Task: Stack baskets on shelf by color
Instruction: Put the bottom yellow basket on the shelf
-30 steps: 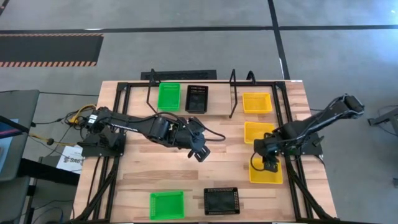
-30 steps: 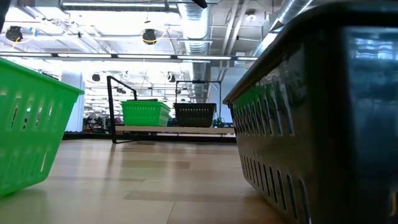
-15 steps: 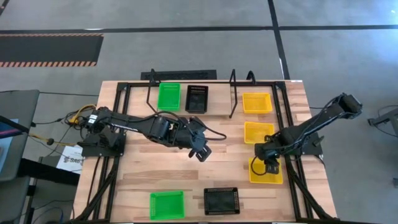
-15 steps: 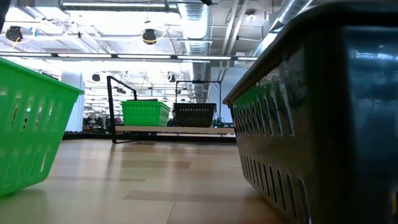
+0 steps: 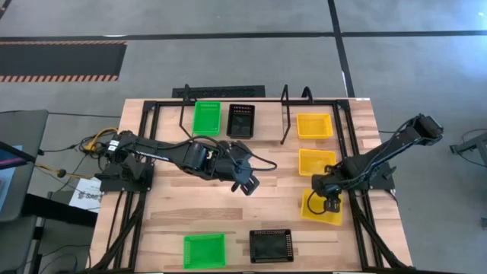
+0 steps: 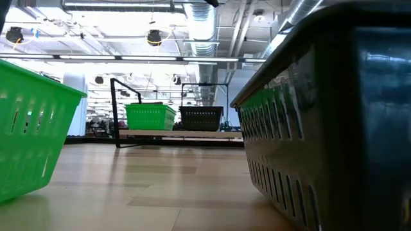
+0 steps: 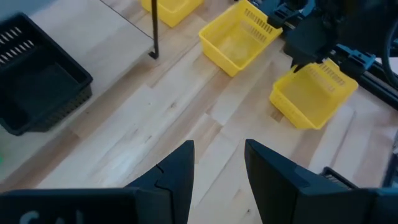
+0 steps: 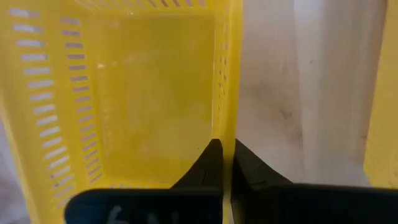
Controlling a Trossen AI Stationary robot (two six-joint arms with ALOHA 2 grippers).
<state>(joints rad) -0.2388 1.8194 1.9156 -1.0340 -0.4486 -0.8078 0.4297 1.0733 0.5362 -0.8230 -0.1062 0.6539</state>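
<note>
So that it can be carried to the shelf (image 5: 262,114), I have the right gripper (image 5: 329,204) pinched on the nearest yellow basket's (image 5: 323,213) wall, left gripper (image 5: 248,185) parted, empty.

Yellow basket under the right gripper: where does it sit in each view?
High view: the gripped yellow basket is at right, nearest the table's front, slightly skewed.
Low view: not in it.
Left wrist view: far right, tilted, under the right gripper.
Right wrist view: fills the left; fingers pinch its wall.
Shared landmark: the second yellow basket beside it.
</note>
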